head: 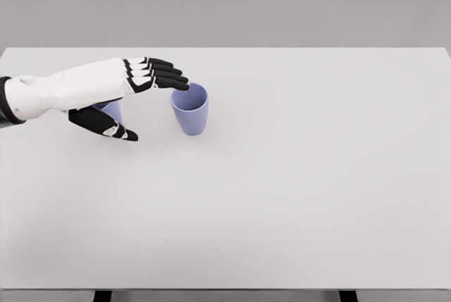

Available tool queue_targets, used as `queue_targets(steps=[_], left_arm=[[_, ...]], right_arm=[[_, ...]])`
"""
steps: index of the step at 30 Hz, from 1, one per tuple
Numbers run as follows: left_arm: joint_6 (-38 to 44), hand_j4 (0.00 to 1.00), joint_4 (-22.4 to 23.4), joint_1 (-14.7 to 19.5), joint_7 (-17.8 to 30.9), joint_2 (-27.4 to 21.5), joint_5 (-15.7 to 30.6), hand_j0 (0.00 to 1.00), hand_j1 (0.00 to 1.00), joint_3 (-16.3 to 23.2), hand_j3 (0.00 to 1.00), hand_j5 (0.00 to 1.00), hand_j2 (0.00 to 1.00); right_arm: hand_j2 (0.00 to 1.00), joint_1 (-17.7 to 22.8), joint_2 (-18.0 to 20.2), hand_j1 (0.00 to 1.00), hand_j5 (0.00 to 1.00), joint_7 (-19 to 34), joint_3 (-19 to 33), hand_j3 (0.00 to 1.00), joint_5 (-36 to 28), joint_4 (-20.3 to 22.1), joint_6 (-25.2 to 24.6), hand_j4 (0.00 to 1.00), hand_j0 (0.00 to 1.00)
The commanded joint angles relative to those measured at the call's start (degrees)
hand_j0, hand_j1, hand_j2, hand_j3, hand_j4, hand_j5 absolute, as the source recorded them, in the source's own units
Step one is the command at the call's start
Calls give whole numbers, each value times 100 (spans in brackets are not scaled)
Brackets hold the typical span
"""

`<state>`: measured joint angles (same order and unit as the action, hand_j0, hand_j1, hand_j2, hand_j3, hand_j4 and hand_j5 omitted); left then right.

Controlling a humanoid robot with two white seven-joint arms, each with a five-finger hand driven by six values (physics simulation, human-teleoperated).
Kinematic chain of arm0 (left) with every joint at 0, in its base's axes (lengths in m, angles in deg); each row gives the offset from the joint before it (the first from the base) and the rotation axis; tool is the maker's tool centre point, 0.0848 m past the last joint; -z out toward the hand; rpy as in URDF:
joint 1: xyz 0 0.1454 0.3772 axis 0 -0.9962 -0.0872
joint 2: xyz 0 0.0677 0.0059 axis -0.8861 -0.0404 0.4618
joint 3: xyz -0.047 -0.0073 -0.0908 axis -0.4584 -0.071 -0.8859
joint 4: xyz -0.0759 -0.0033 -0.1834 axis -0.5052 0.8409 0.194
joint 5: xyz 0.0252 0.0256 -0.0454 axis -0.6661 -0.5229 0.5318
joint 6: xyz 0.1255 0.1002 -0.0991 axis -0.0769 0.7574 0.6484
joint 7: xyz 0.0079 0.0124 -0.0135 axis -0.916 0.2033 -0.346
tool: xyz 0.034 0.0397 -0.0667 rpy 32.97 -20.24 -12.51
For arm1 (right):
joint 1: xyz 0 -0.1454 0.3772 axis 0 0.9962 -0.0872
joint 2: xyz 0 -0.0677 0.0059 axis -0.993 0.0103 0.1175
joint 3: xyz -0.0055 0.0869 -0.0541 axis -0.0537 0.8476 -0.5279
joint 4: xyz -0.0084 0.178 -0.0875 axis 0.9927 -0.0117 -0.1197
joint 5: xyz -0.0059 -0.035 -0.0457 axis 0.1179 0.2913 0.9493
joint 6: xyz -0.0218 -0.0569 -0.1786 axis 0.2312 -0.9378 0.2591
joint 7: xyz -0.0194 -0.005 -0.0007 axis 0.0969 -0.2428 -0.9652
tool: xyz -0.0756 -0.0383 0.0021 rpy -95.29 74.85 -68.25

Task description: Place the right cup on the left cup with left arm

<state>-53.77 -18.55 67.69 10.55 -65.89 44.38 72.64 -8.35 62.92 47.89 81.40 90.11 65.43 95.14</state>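
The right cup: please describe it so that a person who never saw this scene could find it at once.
On the white table, look left of the middle, just past the fingertips of the left hand. The right cup stands upright there, pale blue, mostly visible. The left cup, same colour, is mostly hidden behind the hand.

No writing, label, brand or number can be read anywhere here. The two cups (pixel 189 108) carry plain sides, and the table (pixel 296 189) top shows no marks or signs.
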Motion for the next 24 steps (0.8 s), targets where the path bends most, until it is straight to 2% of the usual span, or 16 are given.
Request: queue_targets(steps=[1,3,4,8,10,11,12,13,14,15,16,18,20,21,22,24], left_arm=[[11,100,-1,0,-3,8,43,100,100,65,100,100,100],[11,100,-1,26,-3,16,25,100,100,179,100,100,100],[11,100,8,193,-3,16,34,100,100,188,100,100,100],[11,100,0,439,-3,201,-19,100,100,337,100,100,100],[11,100,8,949,-108,368,34,100,100,952,100,100,100],[11,100,-1,1046,-222,359,43,100,100,1023,100,100,100],[11,100,-1,1046,-643,350,52,100,100,1014,100,100,100],[11,100,-1,1063,-698,333,52,100,100,1049,100,100,100],[11,99,-1,1081,-101,324,52,99,99,1128,99,99,99],[57,97,-1,1090,699,324,43,97,97,1119,97,97,97],[724,97,-1,1160,1113,350,25,97,97,1128,97,97,97],[927,100,-1,1160,1175,315,-115,100,100,1128,100,100,100],[971,100,17,1652,1148,377,-273,100,100,1277,100,100,100],[1094,100,35,1959,1043,386,-256,100,100,1576,100,100,100],[1252,100,114,2162,727,517,-247,100,100,1884,100,100,100],[1270,100,579,2408,568,860,-230,100,100,2288,100,100,100]], right_arm=[[100,9,0,100,100,3,1,100,1,-11,2,100,100],[100,70,0,100,100,3,10,100,19,41,11,100,100],[100,62,0,100,100,3,1,100,10,24,11,100,100],[100,70,0,100,100,3,10,100,10,6,11,100,100],[100,70,0,100,100,3,1,100,10,6,11,100,100],[100,70,0,100,100,3,10,100,10,6,11,100,100],[100,70,0,100,100,3,1,100,10,6,11,100,100],[100,70,0,100,100,3,1,100,10,6,11,100,100],[100,70,0,100,100,3,1,100,10,6,11,100,100],[100,70,0,100,100,3,10,100,10,6,11,100,100],[100,70,0,100,100,3,1,100,10,6,11,100,100],[100,70,0,100,100,3,10,100,10,6,11,100,100],[100,70,0,100,100,3,1,100,10,6,11,100,100],[100,70,0,100,100,3,1,100,10,6,11,100,100],[100,70,0,100,100,3,1,100,10,6,11,100,100],[100,70,0,100,100,3,1,100,10,6,11,100,100]])
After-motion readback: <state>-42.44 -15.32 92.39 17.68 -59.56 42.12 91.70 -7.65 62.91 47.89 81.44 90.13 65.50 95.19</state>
